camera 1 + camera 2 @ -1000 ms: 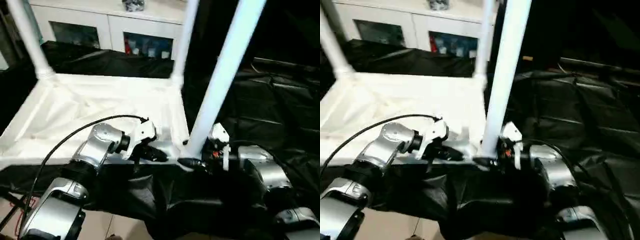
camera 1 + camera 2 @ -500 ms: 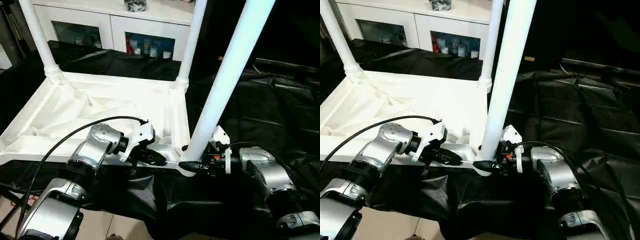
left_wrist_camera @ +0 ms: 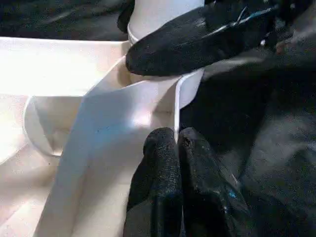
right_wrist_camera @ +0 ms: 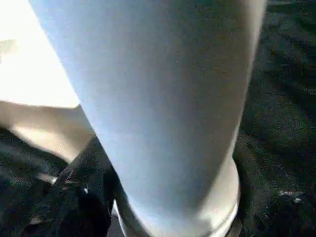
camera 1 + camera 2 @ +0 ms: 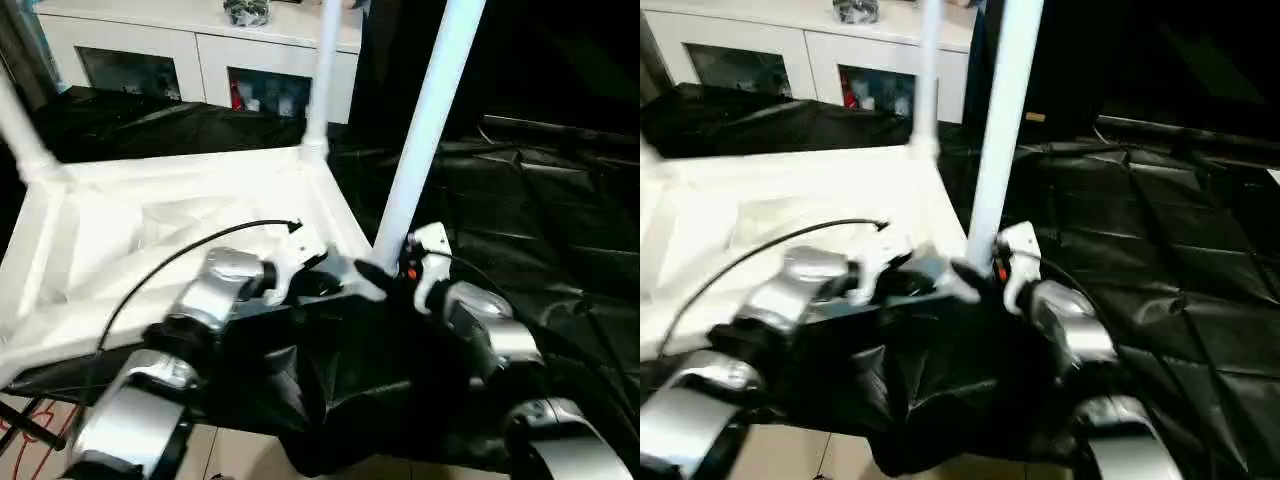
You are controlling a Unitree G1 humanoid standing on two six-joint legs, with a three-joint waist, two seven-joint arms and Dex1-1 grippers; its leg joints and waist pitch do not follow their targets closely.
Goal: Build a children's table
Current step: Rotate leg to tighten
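On the black-draped desk (image 5: 560, 200): tabletop (image 5: 150, 215), underside up; three legs visible, standing in corner sockets, the near-right leg (image 5: 425, 130) the landmark; left gripper (image 3: 175, 148) beside that leg's socket, jaws pressed together on the tabletop's thin rim; right gripper (image 5: 385, 272) at the leg's base, jaws spread about it; fourth corner unseen, so completion uncertain; no legible writing.
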